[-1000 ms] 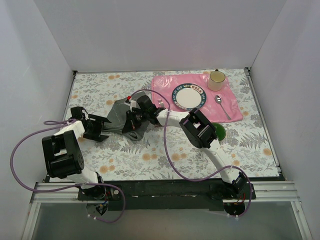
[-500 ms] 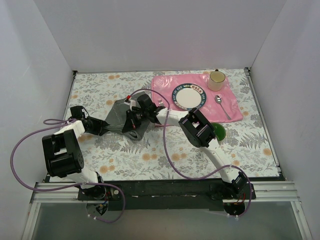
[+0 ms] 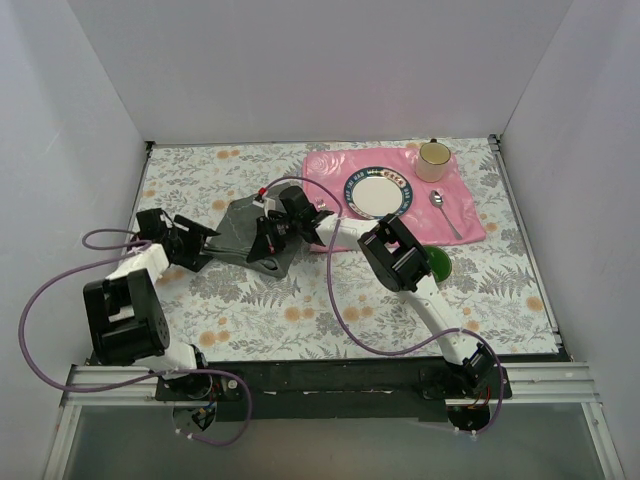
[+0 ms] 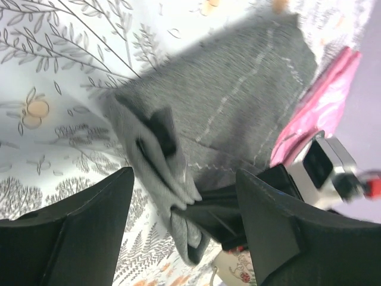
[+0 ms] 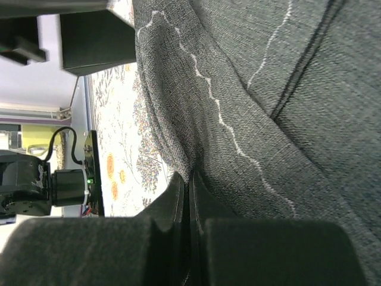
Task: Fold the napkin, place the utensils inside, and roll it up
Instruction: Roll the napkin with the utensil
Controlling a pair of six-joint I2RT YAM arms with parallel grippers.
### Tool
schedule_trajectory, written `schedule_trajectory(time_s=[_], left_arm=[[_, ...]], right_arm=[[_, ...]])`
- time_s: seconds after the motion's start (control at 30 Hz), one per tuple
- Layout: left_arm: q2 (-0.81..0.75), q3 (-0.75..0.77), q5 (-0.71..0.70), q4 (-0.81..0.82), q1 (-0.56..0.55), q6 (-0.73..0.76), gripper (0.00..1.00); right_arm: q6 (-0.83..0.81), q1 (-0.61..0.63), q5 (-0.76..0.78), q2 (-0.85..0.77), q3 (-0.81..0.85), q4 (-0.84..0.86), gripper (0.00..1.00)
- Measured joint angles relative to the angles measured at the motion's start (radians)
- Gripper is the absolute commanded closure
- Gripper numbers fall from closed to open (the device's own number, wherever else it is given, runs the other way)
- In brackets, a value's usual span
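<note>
Our right claw (image 5: 188, 183) is pressed together on a raised fold of the napkin (image 3: 238, 222), and the rest of the cloth lies ahead of it on the desk (image 3: 300, 300). Our left claw (image 4: 184, 176) stands spread, with the bunched edge just ahead of it and not gripped. The cloth looks light, limp and creased, so it will likely sag. We would pinch a stitched corner.
</note>
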Motion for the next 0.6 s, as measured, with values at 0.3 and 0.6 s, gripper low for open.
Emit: schedule_trajectory(time_s=[0.3, 0.6], left_arm=[[-0.273, -0.168, 0.042, 0.097, -0.044, 0.023, 0.80], [-0.156, -0.216, 0.114, 0.225, -0.064, -0.021, 0.99]], right_arm=[[0.041, -0.017, -0.011, 0.018, 0.000, 0.034, 0.99], [0.040, -0.018, -0.012, 0.019, 0.002, 0.033, 0.99]])
